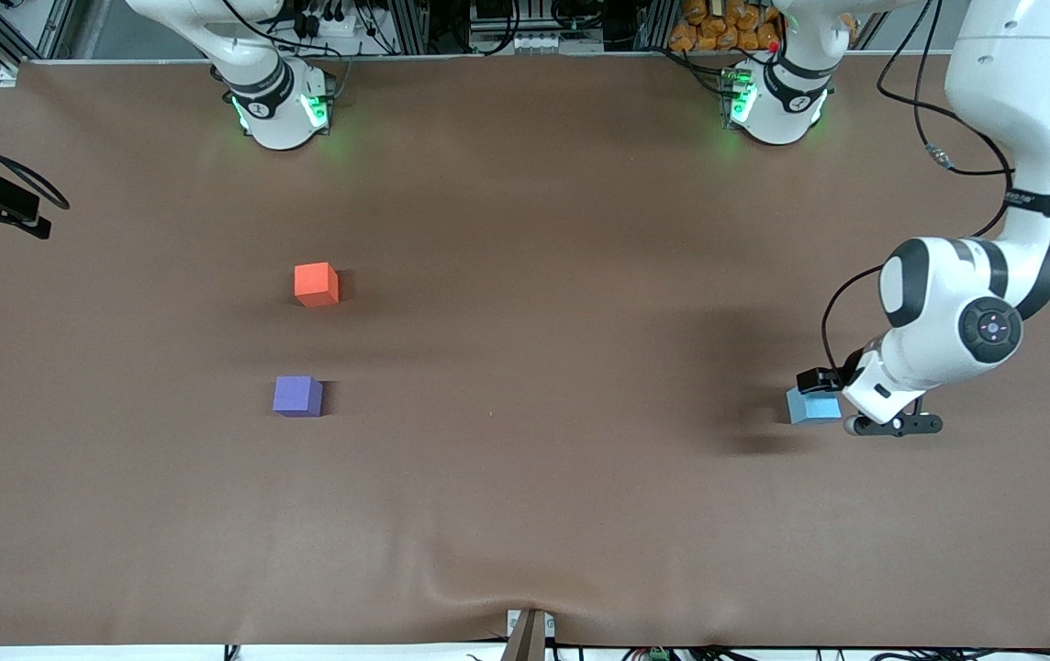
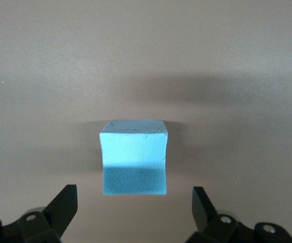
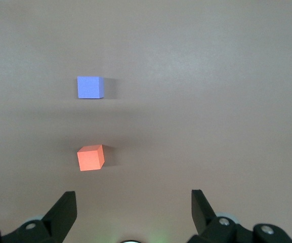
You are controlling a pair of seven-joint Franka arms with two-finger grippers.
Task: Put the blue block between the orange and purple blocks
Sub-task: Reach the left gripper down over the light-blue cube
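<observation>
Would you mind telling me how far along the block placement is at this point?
Nothing is placed yet. The blue block sits on the table at the left arm's end, apart from the orange block and purple block. In hand: the left gripper is open just over the blue block, not gripping. The right gripper waits open. Left: grasp, carry, set it between them.

glossy white rounded arm shells with dark grey joint bands, black cables, green-lit bases, matte black wedge-shaped gripper fingers point(image 2: 65, 202).
</observation>
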